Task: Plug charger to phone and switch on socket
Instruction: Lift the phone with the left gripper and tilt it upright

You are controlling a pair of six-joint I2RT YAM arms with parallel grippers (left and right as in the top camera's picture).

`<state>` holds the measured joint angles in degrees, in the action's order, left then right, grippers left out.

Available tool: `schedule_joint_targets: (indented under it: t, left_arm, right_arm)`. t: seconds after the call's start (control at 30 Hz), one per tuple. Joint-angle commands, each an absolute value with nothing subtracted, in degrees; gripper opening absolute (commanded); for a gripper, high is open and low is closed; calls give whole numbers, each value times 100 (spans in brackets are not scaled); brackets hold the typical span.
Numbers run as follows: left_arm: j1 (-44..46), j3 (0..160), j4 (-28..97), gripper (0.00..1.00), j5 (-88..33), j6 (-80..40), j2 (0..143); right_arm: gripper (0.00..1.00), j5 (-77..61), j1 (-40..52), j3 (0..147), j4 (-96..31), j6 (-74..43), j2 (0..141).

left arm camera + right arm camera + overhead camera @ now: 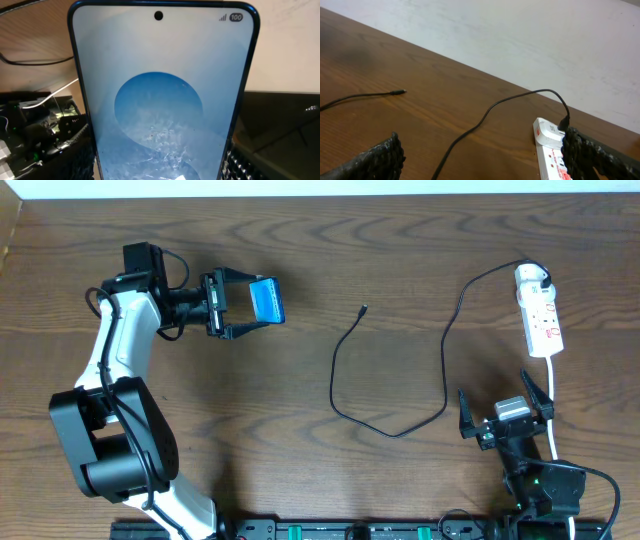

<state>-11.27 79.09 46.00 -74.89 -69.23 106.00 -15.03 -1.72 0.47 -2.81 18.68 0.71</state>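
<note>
My left gripper (250, 307) is shut on the phone (267, 300), held above the table at the upper left; its blue circle-pattern screen fills the left wrist view (160, 100). The charger's thin black cable (400, 428) loops across the table's middle. Its connector tip (364, 308) lies free right of the phone and shows in the right wrist view (400, 92). Its plug (541, 284) sits in the white socket strip (540, 310) at the far right, also in the right wrist view (551, 150). My right gripper (505, 402) is open and empty, near the front right, below the socket.
The socket's thick white cord (553, 405) runs down the right side past my right gripper. A pale wall edge (320, 188) borders the table's back. A black rail (350, 530) lines the front edge.
</note>
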Motion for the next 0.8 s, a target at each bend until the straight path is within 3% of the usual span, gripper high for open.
schedule_joint_targets:
  t: [0.0, 0.27, 0.77]
  left_arm:
    - [-1160, 8044, 4595, 58, -7795, -7063, 10510]
    - [-1153, 8044, 4591, 58, -7533, -6799, 10510]
    - [-1105, 8044, 4272, 58, -6901, -4705, 10510]
  right_arm:
    - [99, -1538, -141, 32, -303, 1870, 38]
    - [99, -1538, -141, 32, -301, 1870, 38]
    - [99, -1538, -141, 32, -301, 1870, 38]
